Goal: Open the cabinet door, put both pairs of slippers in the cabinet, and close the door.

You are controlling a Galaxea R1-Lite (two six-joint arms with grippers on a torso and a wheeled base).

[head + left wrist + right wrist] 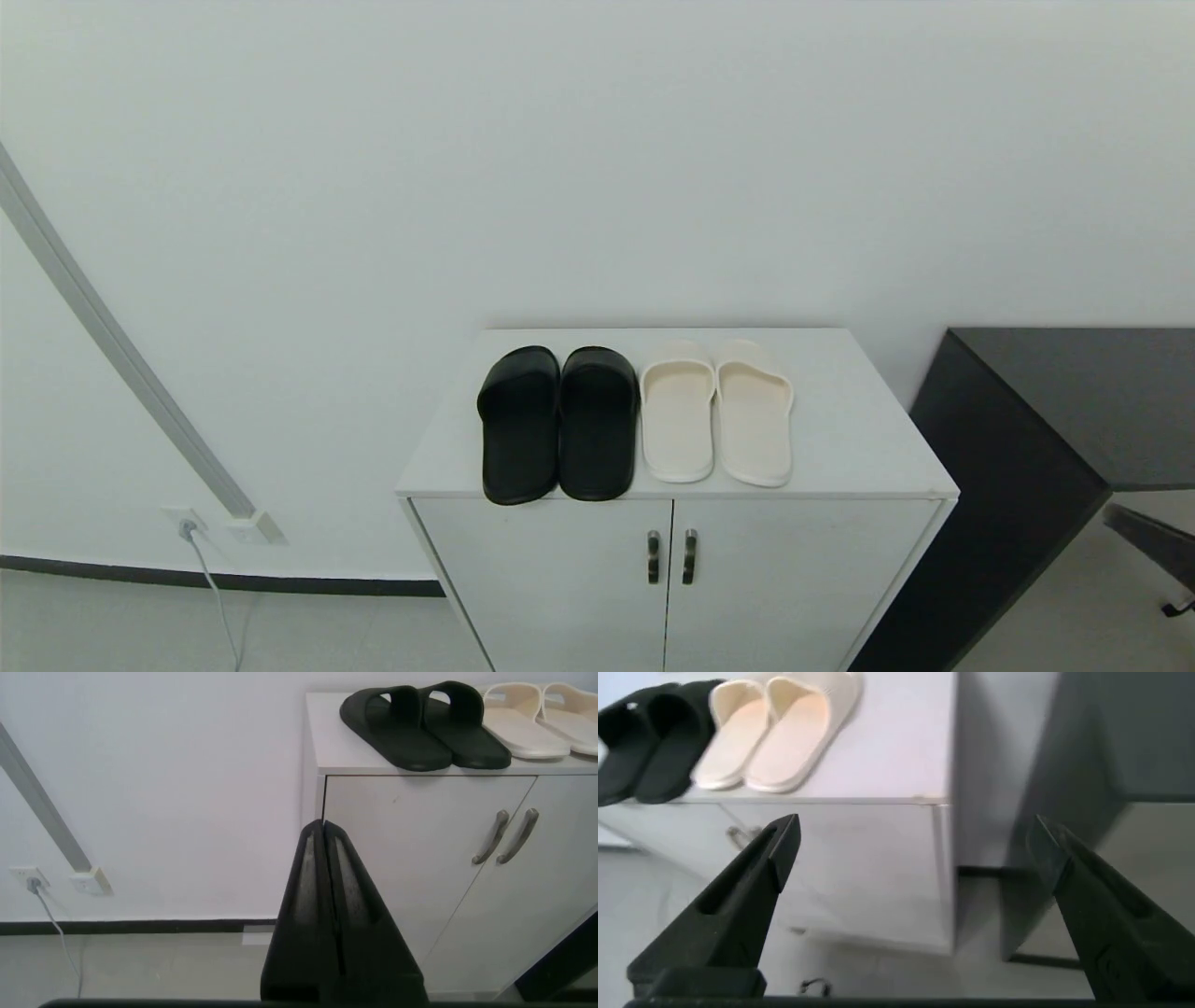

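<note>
The left gripper point(324, 831) has its fingers pressed together with nothing between them. The right gripper point(913, 835) is spread wide and holds nothing. Both hang in front of the cabinet point(560, 597), whose two doors are closed, with the handles point(653, 556) side by side. On its top, the black slippers point(557, 425) lie just beside the white slippers point(716, 413), at their 9 o'clock. A dark table point(1074, 401) stands at the cabinet's 3 o'clock.

Plain office-type rm: bare white wall point(597, 140), sockets point(184, 521) w/ cable trunking point(114, 341), white cabinet point(868, 439), dark desk point(1102, 392).
</note>
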